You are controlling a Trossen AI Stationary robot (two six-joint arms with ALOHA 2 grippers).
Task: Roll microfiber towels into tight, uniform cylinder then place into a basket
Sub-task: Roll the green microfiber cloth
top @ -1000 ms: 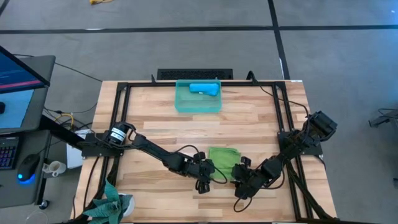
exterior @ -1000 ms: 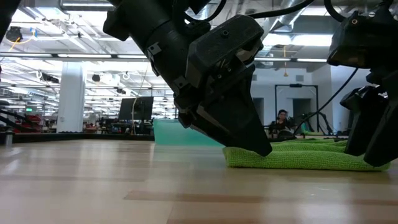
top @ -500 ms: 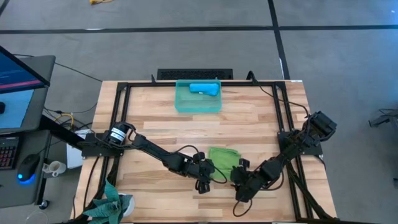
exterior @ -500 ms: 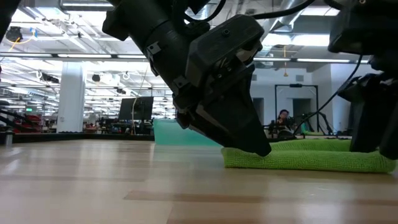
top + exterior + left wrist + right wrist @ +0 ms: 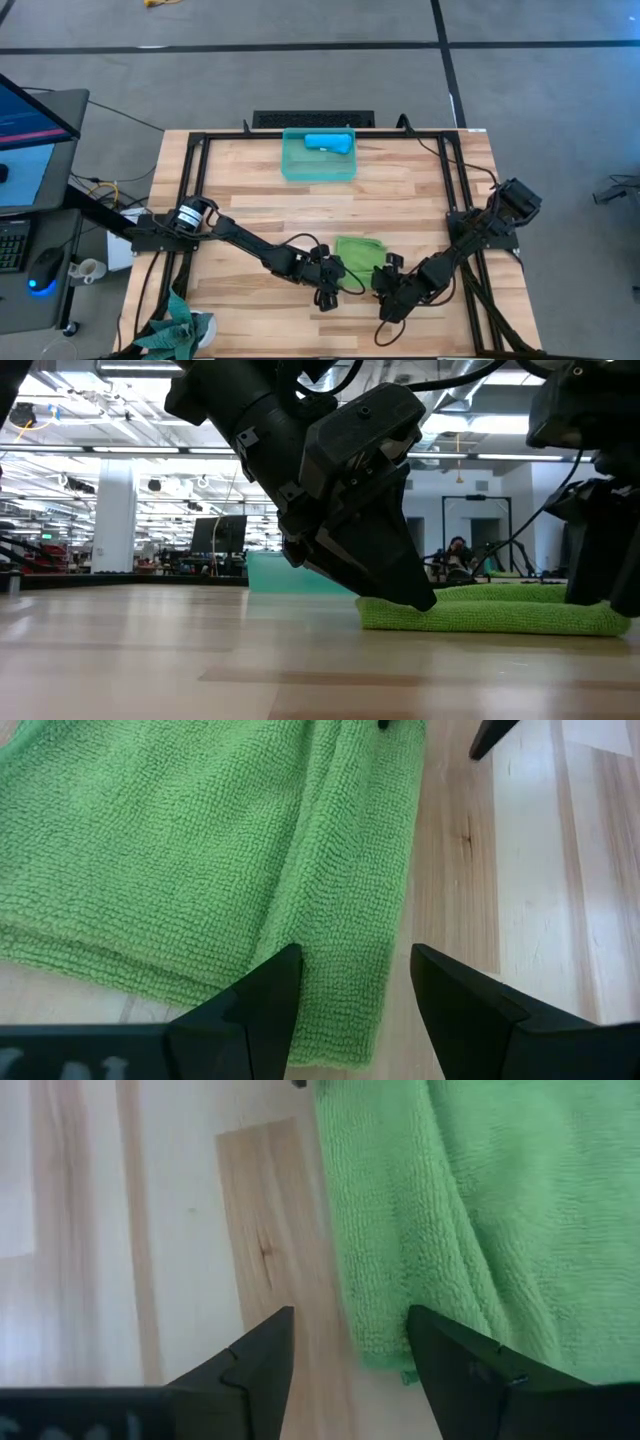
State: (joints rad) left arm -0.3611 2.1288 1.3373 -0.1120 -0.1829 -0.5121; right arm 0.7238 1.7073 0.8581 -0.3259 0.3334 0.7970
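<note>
Straddling green towel (image 5: 360,253) edge | left gripper (image 5: 349,281) spread, empty | right gripper (image 5: 379,283) spread, empty

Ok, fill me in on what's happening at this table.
Two robot arms are working on a green towel lying folded flat near the table's front edge. The left gripper and right gripper are both down at its front edge, jaws open, holding nothing. A blue towel, already rolled, sits in the basket at the back of the table.
</note>
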